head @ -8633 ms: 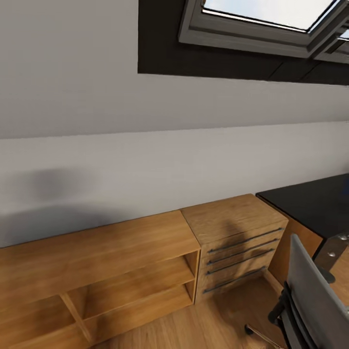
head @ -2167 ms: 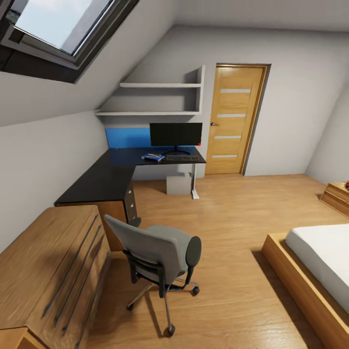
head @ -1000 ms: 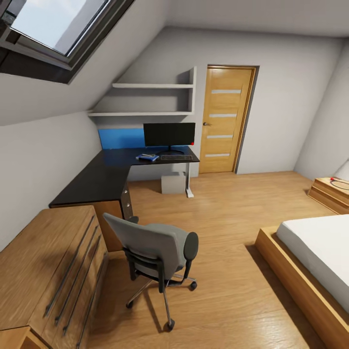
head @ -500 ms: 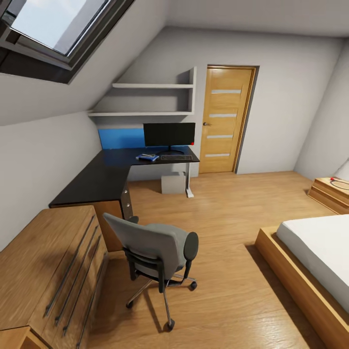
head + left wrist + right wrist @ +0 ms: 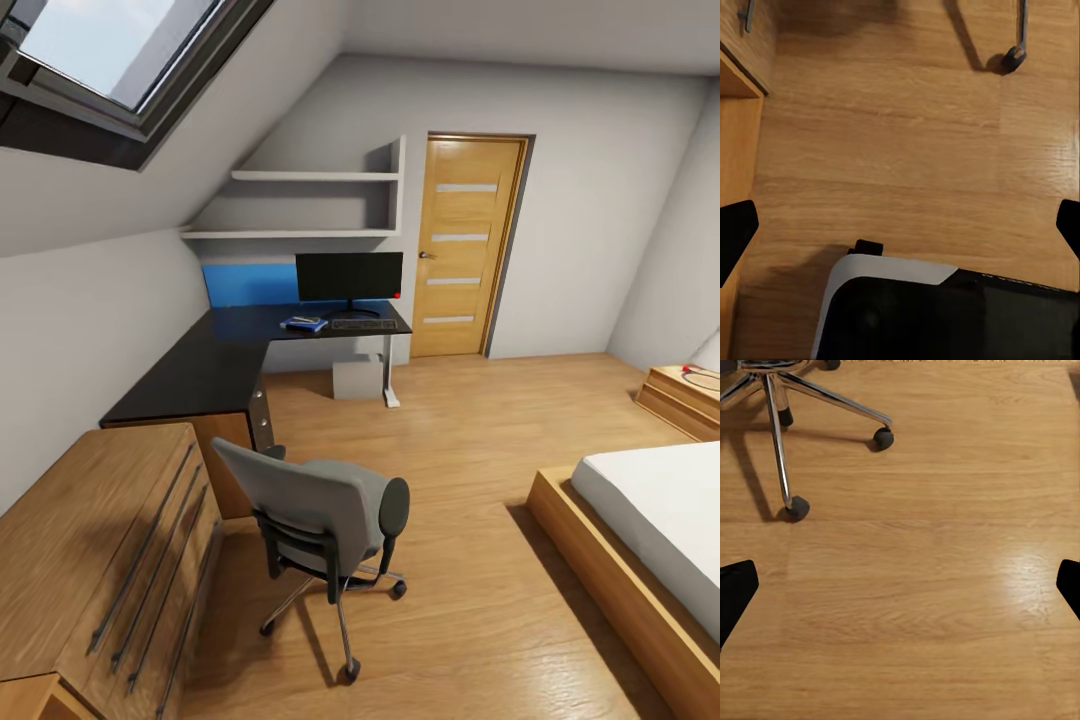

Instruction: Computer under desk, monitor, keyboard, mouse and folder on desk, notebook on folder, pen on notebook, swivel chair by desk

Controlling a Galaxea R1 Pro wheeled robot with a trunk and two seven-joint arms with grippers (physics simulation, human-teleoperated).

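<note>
Far across the room stands the black L-shaped desk [image 5: 200, 375]. On its far wing the monitor [image 5: 349, 277] stands upright, with the keyboard [image 5: 363, 324] in front of it. The blue folder [image 5: 305, 324] lies left of the keyboard with something small and grey on top. The mouse and pen are too small to make out. Under the desk sits the grey computer [image 5: 358, 379]. The swivel chair [image 5: 320, 510] stands close, its back toward me, near the desk's drawer end. My left gripper [image 5: 900, 232] and right gripper [image 5: 900, 585] hang open over bare floor, holding nothing.
A light-wood dresser [image 5: 100, 560] is close on the left and a bed [image 5: 650, 520] on the right, with open wood floor [image 5: 460, 450] between. A closed door [image 5: 465, 245] and a nightstand [image 5: 685, 395] lie beyond. The chair's chrome legs [image 5: 780, 442] and casters [image 5: 883, 436] are near my right gripper.
The camera has swung right from the wall and dresser to take in the whole room, and it has barely shifted in the last second. No object has moved.
</note>
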